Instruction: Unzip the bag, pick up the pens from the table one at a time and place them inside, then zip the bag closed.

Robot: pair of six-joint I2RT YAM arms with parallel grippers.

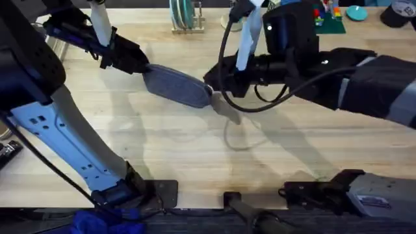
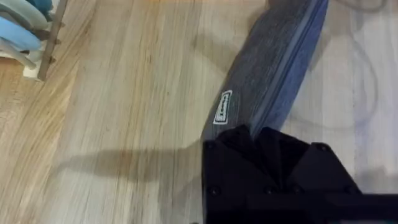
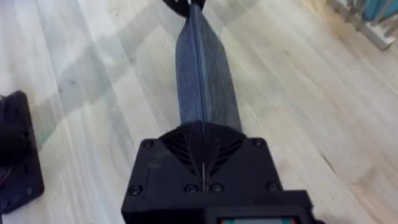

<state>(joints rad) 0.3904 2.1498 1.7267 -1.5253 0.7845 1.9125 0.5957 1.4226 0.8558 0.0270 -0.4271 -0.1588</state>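
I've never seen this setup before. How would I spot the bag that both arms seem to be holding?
Look at the far half of the wooden table, between the two black grippers. The bag is a long blue-grey fabric pouch stretched between them, one end in each. A zipper along its length and a small white label set it apart.

Ahead of me stands a wooden rack point(image 1: 186, 18) holding blue-green plates; further right I see colourful toy blocks point(image 1: 326, 17) and a teal dish point(image 1: 356, 12).

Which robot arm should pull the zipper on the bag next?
Probably the right. The right gripper is shut on the bag at one end, right on the zipper line, so it seems to have the pull. The left gripper pinches the other end, which looks good for holding it steady.
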